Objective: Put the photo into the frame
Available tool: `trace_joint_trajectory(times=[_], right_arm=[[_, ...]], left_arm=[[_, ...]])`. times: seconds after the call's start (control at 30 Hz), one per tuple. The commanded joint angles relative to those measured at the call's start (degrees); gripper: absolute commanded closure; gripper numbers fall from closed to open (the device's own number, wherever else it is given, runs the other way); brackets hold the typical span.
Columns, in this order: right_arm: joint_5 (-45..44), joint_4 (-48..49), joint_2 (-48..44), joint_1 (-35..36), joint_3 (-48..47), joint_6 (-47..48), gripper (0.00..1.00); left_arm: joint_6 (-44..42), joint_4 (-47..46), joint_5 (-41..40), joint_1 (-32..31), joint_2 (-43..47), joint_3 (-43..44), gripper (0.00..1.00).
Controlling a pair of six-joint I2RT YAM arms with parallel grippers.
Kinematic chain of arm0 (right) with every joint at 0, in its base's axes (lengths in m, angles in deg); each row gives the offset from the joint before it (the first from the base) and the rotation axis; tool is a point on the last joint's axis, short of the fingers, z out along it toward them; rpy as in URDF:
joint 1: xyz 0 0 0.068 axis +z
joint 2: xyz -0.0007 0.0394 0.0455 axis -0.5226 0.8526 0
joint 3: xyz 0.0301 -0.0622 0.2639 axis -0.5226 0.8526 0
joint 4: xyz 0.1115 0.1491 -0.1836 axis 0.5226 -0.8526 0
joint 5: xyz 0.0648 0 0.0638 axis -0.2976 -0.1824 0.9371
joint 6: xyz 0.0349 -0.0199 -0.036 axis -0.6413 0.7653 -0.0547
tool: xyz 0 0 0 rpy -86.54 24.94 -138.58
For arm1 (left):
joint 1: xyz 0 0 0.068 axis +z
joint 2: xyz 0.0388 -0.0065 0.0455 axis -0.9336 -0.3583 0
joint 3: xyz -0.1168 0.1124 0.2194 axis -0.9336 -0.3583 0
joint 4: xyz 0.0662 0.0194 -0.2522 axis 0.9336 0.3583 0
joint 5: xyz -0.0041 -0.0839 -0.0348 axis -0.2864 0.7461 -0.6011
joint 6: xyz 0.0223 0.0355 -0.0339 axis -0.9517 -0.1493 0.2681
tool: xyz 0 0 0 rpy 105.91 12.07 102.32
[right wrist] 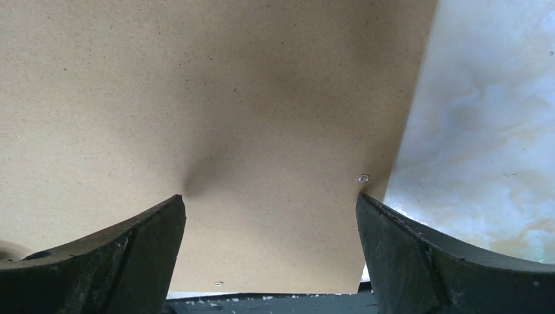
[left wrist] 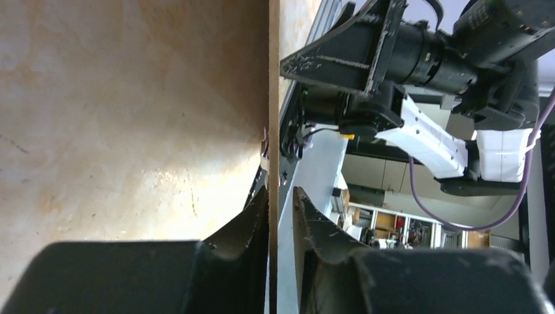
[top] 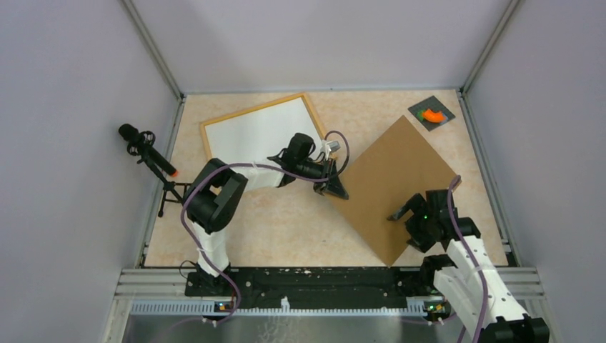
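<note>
One beige table [top: 286,229]. Two robot arms: the left arm [top: 214,200] and the right arm [top: 472,282]. Two grippers, one per arm: the left gripper [top: 336,188] and the right gripper [top: 411,212]. Each has two fingers [right wrist: 131,248], four in all. Two purple cables [top: 184,221], one along each arm. One wooden picture frame [top: 254,109]. One white sheet [top: 257,136] inside it. One brown board [top: 400,179]. One small grey tile [top: 420,108] carrying one orange piece [top: 431,114]. One black stand [top: 168,189] with one orange-tipped rod [top: 146,150].

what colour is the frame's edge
Yellow-orange, wood-toned; the frame shows best in the top external view.
</note>
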Motion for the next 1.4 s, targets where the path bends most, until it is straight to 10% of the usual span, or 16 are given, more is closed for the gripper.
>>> trace_joint_trajectory(times=[0.0, 0.17, 0.5, 0.73, 1.1, 1.37], right_arm=[[2.7, 2.8, -0.6, 0.6, 0.1, -1.0, 0.01], [2.2, 5.0, -0.9, 0.6, -0.3, 3.6, 0.01], [3.0, 8.7, -1.5, 0.7, -13.1, 19.7, 0.01], [-2.8, 2.0, 9.1, 0.7, -33.5, 11.3, 0.01], [-5.1, -11.8, 18.8, 1.0, -63.3, -0.8, 0.02], [-15.0, -20.1, 21.6, 1.0, -65.8, -3.6, 0.04]], left_arm=[[-6.7, 6.5, 1.6, -0.6, 0.5, 3.6, 0.8], [-14.1, 17.4, -6.6, -0.1, 3.6, 7.1, 1.0], [-34.7, 37.2, -30.3, 1.1, 20.8, 12.9, 1.0], [-42.2, 40.8, -40.7, -1.1, 32.6, 16.4, 1.0], [-45.7, 57.6, -75.5, -22.6, 18.8, 37.0, 1.0], [-48.7, 61.1, -91.7, -34.1, 9.2, 43.4, 1.0]])
